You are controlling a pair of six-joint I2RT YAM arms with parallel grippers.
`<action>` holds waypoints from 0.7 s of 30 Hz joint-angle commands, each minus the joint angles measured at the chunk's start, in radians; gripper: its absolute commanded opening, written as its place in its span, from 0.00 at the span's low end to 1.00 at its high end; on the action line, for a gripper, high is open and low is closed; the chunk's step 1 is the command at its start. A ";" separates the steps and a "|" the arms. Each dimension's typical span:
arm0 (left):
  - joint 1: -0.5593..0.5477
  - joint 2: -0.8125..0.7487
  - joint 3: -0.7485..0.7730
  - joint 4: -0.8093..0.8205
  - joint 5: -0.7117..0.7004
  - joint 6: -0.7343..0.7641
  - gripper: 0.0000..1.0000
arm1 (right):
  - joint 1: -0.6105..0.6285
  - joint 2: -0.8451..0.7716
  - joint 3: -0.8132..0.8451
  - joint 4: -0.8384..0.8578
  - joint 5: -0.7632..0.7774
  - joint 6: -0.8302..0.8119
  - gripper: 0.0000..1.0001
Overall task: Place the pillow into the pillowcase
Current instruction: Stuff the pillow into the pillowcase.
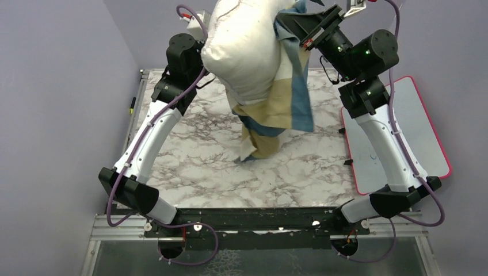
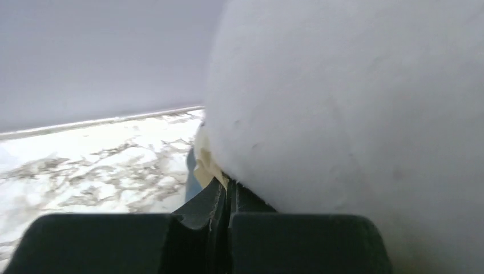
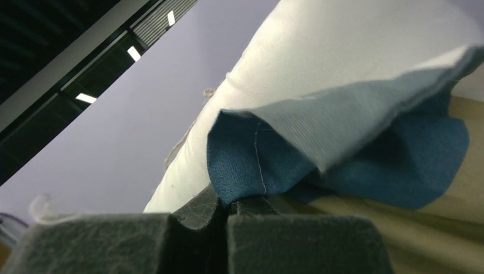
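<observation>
Left end effector (image 2: 227, 191) is pinching its jaws fully together on a thin fold of the pillowcase (image 2: 206, 165), a cream strip with a sliver of blue behind it, right against the lower left flank of the pillow (image 2: 354, 114). In the overhead view this end effector is hiding behind the pillow's far left side, so only its arm is showing there.

Right end effector (image 3: 228, 202) is likewise clamping its jaws tight, gripping a blue hem of the pillowcase (image 3: 342, 154) just beside the pillow's (image 3: 342, 51) right edge. From above, the right end effector (image 1: 299, 34) is reaching in at the pillow's upper right.

Between the two arms the pillow (image 1: 244, 49) is hanging in the air, plump and standing on end, with most of its white body showing bare. The pillowcase (image 1: 288, 98) is draping down the pillow's right side and under its lower end, its blue, tan and cream blocks trailing below the pillow toward the marble tabletop (image 1: 201, 161). Whether the pillow's lower end is actually sitting inside the case's mouth is not something these views are settling.

Below and to the right of the pillow, a pink-rimmed whiteboard (image 1: 414, 126) is lying flat, well apart from it. Below and to the left of the pillow, the left wrist view is showing bare marble tabletop (image 2: 97, 165).
</observation>
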 commanded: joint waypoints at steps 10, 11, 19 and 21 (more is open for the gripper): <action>-0.066 -0.035 0.142 0.039 -0.178 0.211 0.00 | 0.126 0.162 0.036 0.087 -0.117 -0.014 0.00; -0.039 -0.031 0.156 0.068 -0.214 0.268 0.00 | 0.131 0.154 0.016 0.086 -0.101 -0.022 0.00; -0.040 0.097 0.363 0.117 -0.086 0.742 0.00 | 0.121 0.029 -0.233 0.007 0.072 -0.230 0.00; -0.050 0.069 0.240 0.116 -0.067 0.809 0.00 | 0.111 -0.023 -0.380 0.011 0.129 -0.259 0.00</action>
